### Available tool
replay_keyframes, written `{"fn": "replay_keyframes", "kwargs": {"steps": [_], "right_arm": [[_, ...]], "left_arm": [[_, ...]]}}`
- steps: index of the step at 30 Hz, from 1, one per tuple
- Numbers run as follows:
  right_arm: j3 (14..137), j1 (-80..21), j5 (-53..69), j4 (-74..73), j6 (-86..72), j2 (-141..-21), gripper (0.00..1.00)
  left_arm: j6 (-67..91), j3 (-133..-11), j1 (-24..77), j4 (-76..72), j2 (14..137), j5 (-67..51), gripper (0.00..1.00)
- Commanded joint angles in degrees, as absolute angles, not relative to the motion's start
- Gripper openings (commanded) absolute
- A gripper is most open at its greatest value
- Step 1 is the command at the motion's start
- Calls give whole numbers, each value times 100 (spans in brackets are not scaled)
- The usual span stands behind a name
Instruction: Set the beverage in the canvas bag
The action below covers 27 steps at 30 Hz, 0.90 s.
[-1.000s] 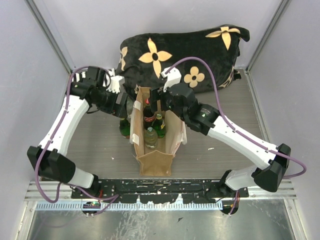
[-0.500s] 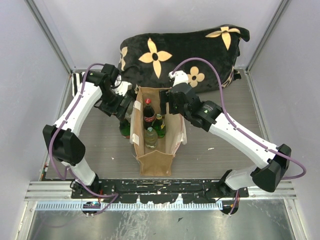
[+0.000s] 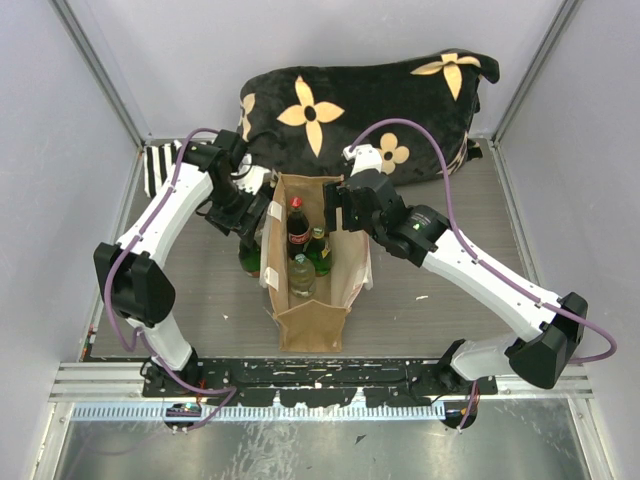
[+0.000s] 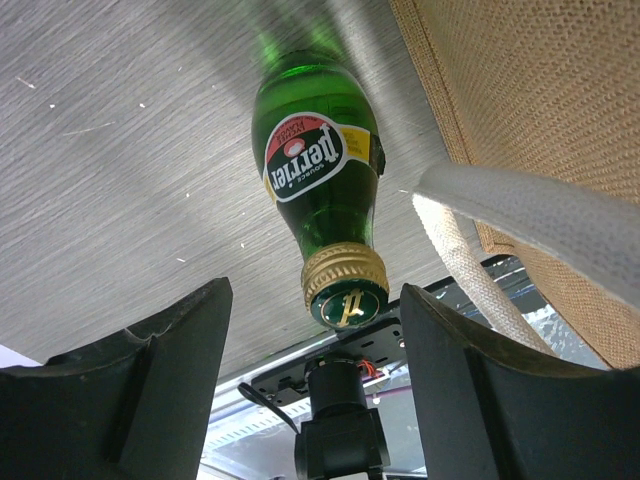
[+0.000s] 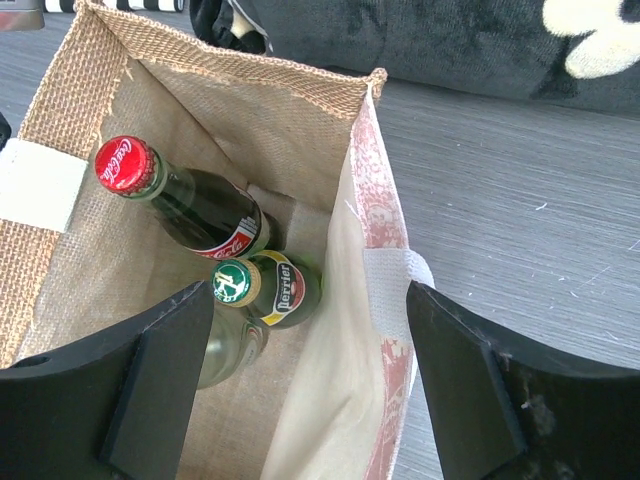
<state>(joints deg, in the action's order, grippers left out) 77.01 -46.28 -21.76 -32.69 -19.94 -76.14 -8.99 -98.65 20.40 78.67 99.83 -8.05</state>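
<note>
A green Perrier bottle [image 4: 320,165], the beverage [image 3: 249,258], stands on the table just left of the canvas bag [image 3: 312,325]. My left gripper [image 4: 315,335] hovers over its gold cap, open, with a finger on each side and a gap to both. The bag's woven wall [image 4: 540,100] and cream handle [image 4: 520,210] are right beside it. Inside the bag [image 5: 240,110] stand a Coca-Cola bottle [image 5: 190,200], a second Perrier bottle [image 5: 275,288] and a clear bottle [image 5: 232,345]. My right gripper [image 5: 310,370] is open astride the bag's right wall.
A black flowered cushion [image 3: 360,100] lies behind the bag, against the back wall. A black-and-white striped item [image 3: 160,165] sits at the back left. Enclosure walls close in on both sides. The arm bases and a rail [image 3: 320,375] run along the near edge.
The left arm's elbow has swung up and back while its gripper stayed over the outer bottle, its jaws narrowing a little. The right gripper shifted slightly to the right.
</note>
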Motion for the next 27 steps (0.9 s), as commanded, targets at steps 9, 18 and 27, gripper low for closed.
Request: {"fn": "replay_keyframes", "kwargs": {"steps": [9, 18, 27], "right_arm": [[7662, -4582, -2356, -3173, -2153, -7304, 83], [7643, -4546, -2353, -3182, -2171, -7311, 83], [7622, -4512, -2346, -3182, -2197, -7313, 83]], "left_arm": [[-809, -9822, 2076, 7489, 10028, -952, 64], [-841, -9727, 2084, 7504, 10025, -1028, 57], [-844, -9666, 2086, 7522, 9978, -1033, 25]]}}
